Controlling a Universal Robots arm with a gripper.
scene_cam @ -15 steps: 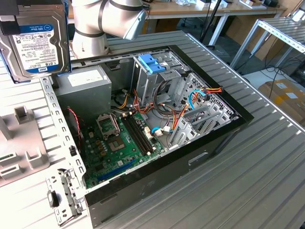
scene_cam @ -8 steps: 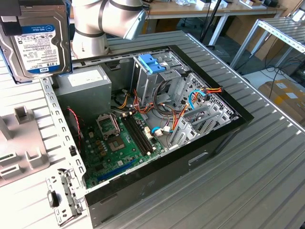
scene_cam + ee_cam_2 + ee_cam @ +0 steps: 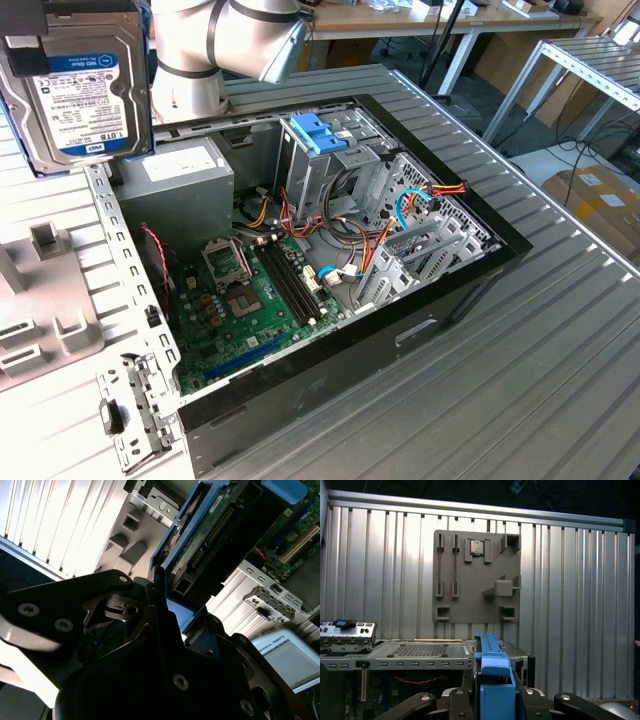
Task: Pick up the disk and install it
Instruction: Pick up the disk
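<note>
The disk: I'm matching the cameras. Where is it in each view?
Exterior view: disk high on the exterior view's left, label showing.
Second wrist view: its circuit-board side, beside the grey plate.
First wrist view: blue rail edge-on, before the grey plate.
Shared landmark: grey plate.

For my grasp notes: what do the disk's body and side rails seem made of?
On the disk, the silvery-grey, dull-sheened body is likely metal; the white label looks like paper. Its side rails are smooth and evenly blue, probably moulded plastic.
</note>
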